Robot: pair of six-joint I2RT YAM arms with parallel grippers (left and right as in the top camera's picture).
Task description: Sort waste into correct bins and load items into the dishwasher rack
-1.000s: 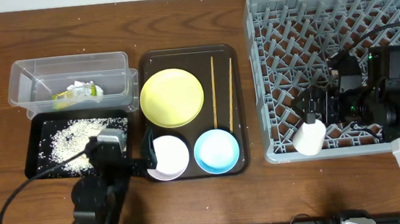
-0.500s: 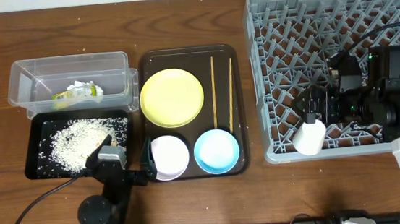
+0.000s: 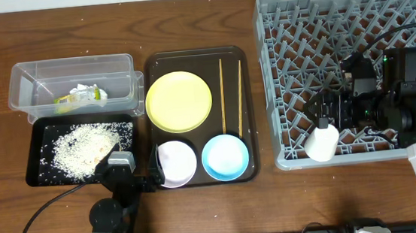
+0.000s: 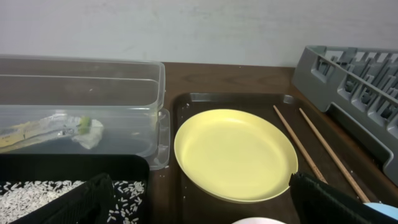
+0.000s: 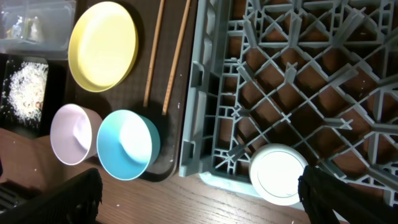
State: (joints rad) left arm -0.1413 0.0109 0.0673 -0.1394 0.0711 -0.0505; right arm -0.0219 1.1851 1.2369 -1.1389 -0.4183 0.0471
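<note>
White rice (image 3: 82, 148) lies in the black tray (image 3: 36, 177). The green-and-white wrapper (image 3: 79, 96) lies in the clear tub (image 3: 68, 68). The yellow plate (image 3: 179, 101), two chopsticks (image 3: 222, 93), the white-pinkish bowl (image 3: 176, 163) and the light blue bowl (image 3: 225, 157) sit on the brown serving tray. My left gripper (image 3: 154, 170) is open and empty at the white-pinkish bowl's left side; its wrist view (image 4: 205, 211) looks across the plate (image 4: 235, 154). My right gripper (image 3: 321, 113) hangs open and empty over the front left of the grey rack (image 3: 353, 43).
A white cup (image 3: 322, 143) stands at the rack's front edge, below my right gripper, and shows in the right wrist view (image 5: 278, 174). The brown serving tray (image 3: 191, 55) lies between the bins and the rack. Bare wooden table runs along the front.
My left arm has moved down a little by the black tray's right edge. The white-pinkish bowl has settled level on the serving tray. The right arm has not moved.
</note>
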